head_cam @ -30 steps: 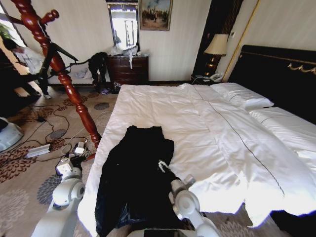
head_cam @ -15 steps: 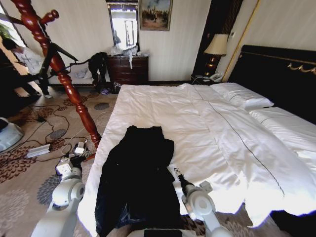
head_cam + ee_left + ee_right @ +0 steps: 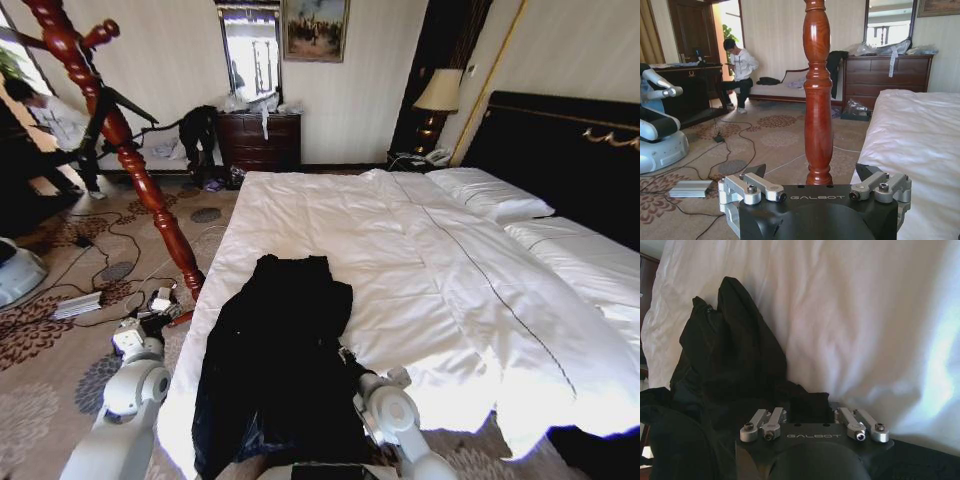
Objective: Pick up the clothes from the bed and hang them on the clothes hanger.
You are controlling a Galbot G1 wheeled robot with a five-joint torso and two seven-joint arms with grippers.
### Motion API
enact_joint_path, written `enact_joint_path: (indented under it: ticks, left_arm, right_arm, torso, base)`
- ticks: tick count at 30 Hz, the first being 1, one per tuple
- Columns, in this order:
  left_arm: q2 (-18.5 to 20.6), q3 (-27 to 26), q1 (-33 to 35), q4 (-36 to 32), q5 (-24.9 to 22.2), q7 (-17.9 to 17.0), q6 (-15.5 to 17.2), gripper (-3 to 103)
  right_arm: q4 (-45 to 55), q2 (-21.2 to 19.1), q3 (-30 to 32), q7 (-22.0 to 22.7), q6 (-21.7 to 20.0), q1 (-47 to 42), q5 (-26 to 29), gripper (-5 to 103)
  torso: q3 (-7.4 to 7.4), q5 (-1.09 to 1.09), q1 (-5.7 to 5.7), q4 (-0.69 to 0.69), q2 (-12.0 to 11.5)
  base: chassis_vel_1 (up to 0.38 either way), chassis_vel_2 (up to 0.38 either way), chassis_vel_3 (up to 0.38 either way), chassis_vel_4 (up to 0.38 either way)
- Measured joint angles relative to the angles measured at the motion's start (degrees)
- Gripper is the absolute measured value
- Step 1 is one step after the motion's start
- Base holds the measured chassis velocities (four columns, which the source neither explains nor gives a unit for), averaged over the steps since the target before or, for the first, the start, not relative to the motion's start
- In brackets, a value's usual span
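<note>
The right gripper [image 3: 347,357] is pressing into the coat [image 3: 275,350] on the bed [image 3: 420,280]; fingers indiscernible. The left gripper [image 3: 810,172] is waiting at eight o'clock, fingers apart.

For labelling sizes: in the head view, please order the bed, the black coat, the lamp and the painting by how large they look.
1. Bed
2. Coat
3. Painting and lamp: they look alike in size, and the painting is cut by the frame's top, so no ranking.
</note>
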Motion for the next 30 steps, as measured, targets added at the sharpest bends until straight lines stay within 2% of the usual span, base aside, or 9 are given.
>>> enact_joint_path:
  ticks: [1, 4, 5, 7, 8, 12, 18, 22, 30]
  left_arm:
    - [0.03, 0.00, -0.03, 0.01, -0.03, 0.00, 0.00, 100]
    - [0.17, 0.00, -0.06, 0.07, -0.14, -0.01, 0.00, 100]
    - [0.17, 0.00, -0.06, 0.07, -0.14, -0.01, 0.00, 100]
    - [0.19, -0.01, -0.07, 0.09, -0.16, -0.02, 0.00, 100]
    - [0.19, -0.01, -0.08, 0.09, -0.17, -0.02, 0.00, 100]
    - [-0.09, -0.01, -0.03, 0.05, -0.15, -0.04, 0.00, 100]
    - [-0.35, -0.16, 0.31, -0.29, -0.02, -0.09, 0.00, 100]
    - [-0.43, -0.26, 0.61, -0.70, 0.05, -0.10, 0.00, 100]
    - [-0.93, -0.29, 0.93, -1.01, 0.27, -0.14, 0.00, 100]
  right_arm:
    - [0.00, 0.01, -0.03, -0.23, 0.02, -0.02, -0.02, 39]
    - [0.05, -0.04, -0.07, -1.41, 0.57, -0.19, -0.44, 23]
    - [0.05, -0.04, -0.07, -1.41, 0.57, -0.19, -0.44, 23]
    - [0.19, -0.22, -0.07, -2.12, 1.11, -0.30, -1.05, 13]
    - [0.28, -0.34, -0.06, -2.46, 1.40, -0.35, -1.43, 13]
    - [0.35, -0.81, 0.27, -3.77, 2.96, -0.55, -3.43, 1]
    - [1.45, -2.17, 2.02, -5.77, 5.47, -1.28, -8.12, 0]
    - [5.03, -3.46, 5.71, -6.44, 6.53, -2.19, -11.55, 0]
    - [11.84, -6.39, 12.66, -6.18, 6.21, -5.51, -14.18, 0]
  torso:
    - [0.00, 0.00, 0.00, 0.00, 0.00]
    - [0.00, 0.00, 0.00, 0.00, 0.00]
    - [0.00, 0.00, 0.00, 0.00, 0.00]
    - [0.00, 0.00, 0.00, 0.00, 0.00]
    - [0.00, 0.00, 0.00, 0.00, 0.00]
    - [0.00, 0.00, 0.00, 0.00, 0.00]
    - [0.00, 0.01, 0.00, 0.00, 0.00]
    - [0.00, 0.01, 0.00, 0.00, 0.00]
    - [0.00, 0.01, 0.00, -0.01, 0.00]
  base:
    - [0.000, 0.000, 0.000, 0.000]
    - [0.000, 0.000, 0.000, 0.000]
    - [0.000, 0.000, 0.000, 0.000]
    - [0.000, 0.000, 0.000, 0.000]
    - [0.000, 0.000, 0.000, 0.000]
    - [0.000, 0.000, 0.000, 0.000]
    - [0.000, 0.000, 0.000, 0.000]
    - [0.000, 0.000, 0.000, 0.000]
    - [0.000, 0.000, 0.000, 0.000]
